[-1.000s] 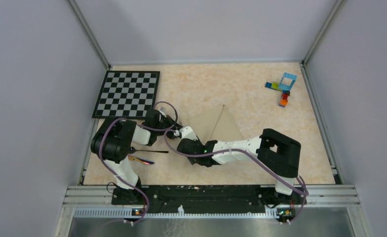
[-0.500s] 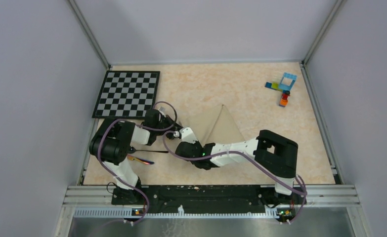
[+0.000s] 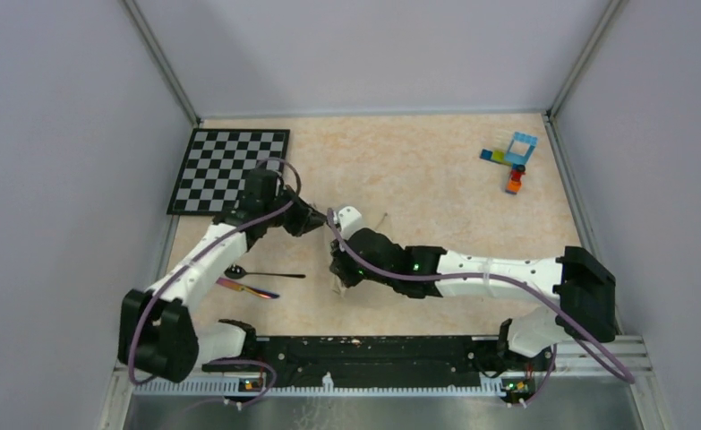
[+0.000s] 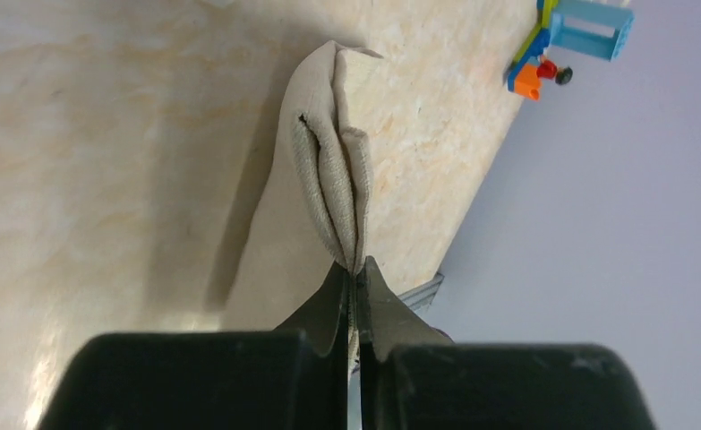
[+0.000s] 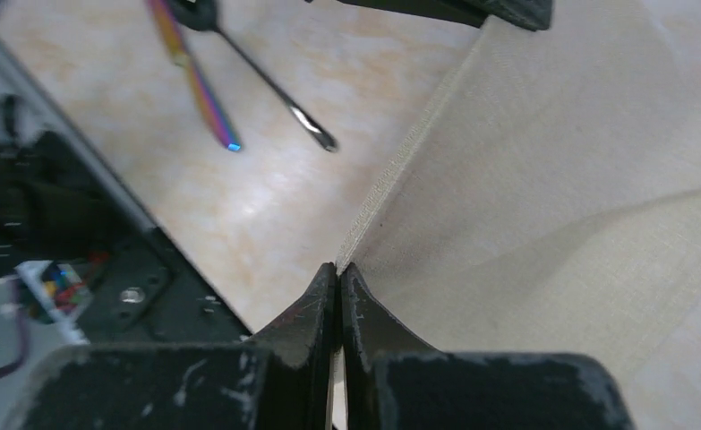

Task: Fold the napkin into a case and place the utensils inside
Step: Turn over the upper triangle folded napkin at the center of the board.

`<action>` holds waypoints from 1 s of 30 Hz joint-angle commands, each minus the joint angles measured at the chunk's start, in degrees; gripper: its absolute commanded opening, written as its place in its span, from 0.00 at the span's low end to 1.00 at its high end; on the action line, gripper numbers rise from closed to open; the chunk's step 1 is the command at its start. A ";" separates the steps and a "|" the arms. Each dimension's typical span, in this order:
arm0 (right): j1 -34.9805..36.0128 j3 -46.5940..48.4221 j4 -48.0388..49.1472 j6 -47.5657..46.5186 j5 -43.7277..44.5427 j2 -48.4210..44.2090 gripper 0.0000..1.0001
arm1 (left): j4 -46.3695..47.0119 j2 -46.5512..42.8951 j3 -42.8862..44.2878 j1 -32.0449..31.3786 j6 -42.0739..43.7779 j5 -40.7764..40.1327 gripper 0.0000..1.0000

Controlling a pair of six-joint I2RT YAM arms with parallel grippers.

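The cream napkin [image 4: 324, 170] hangs in doubled layers between both grippers, above the table. My left gripper [image 4: 357, 269] is shut on its bunched hem. The right gripper [image 5: 339, 269] is shut on a stitched edge of the same napkin [image 5: 552, 179]. From above, the left gripper [image 3: 315, 222] and right gripper [image 3: 337, 269] are close together, and the right arm hides most of the cloth. No case is in view. The utensils lie on the table to the left: a black spoon [image 3: 261, 273] and a rainbow-tinted piece [image 3: 246, 288]. Both also show in the right wrist view, the spoon [image 5: 266, 85] and the rainbow piece [image 5: 199, 85].
A black-and-white chequered board [image 3: 230, 168] lies at the back left. Small coloured toy bricks [image 3: 512, 159] sit at the back right. Grey walls close in the table on three sides, and a metal rail [image 3: 373, 354] runs along the near edge.
The right gripper shut on the napkin's edge. Both arms stretched out and lifted the cloth, which had lain as a flat triangle. The left gripper moved up and slightly back.
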 commanded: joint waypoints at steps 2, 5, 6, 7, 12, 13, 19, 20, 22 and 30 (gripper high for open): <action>0.96 -1.05 17.90 5.62 -28.51 -0.80 0.00 | -30.16 -15.54 13.86 0.93 1.09 -28.86 0.00; 1.03 -1.15 30.97 11.80 -37.68 1.67 0.00 | -36.08 -22.63 19.76 0.93 3.47 -37.57 0.00; 1.02 -1.39 35.36 15.06 -40.01 2.81 0.00 | -37.32 -23.88 21.54 0.93 4.13 -39.16 0.00; 1.01 -1.96 39.86 17.66 -42.15 3.58 0.00 | -38.06 -24.38 23.29 0.93 4.96 -39.48 0.00; -1.30 -12.36 64.06 32.07 -48.95 5.90 0.00 | -39.63 -17.71 26.01 -0.92 5.76 -38.32 0.00; -2.38 -15.72 67.87 34.47 -49.55 6.32 0.00 | -38.84 -15.81 25.32 -2.53 5.58 -39.35 0.00; -12.86 -34.86 77.23 35.72 -54.40 8.85 0.00 | -35.08 7.70 31.58 -17.27 6.13 -53.11 0.00; -14.87 -37.63 77.14 34.69 -55.63 9.32 0.00 | -34.78 12.13 33.60 -18.86 6.41 -54.00 0.00; -19.46 -43.04 78.62 33.05 -58.39 11.11 0.00 | -34.35 20.70 38.03 -21.82 6.96 -55.98 0.00; -30.65 -51.91 70.97 23.08 -61.21 14.25 0.00 | -32.05 41.24 52.87 -27.30 8.99 -55.77 0.00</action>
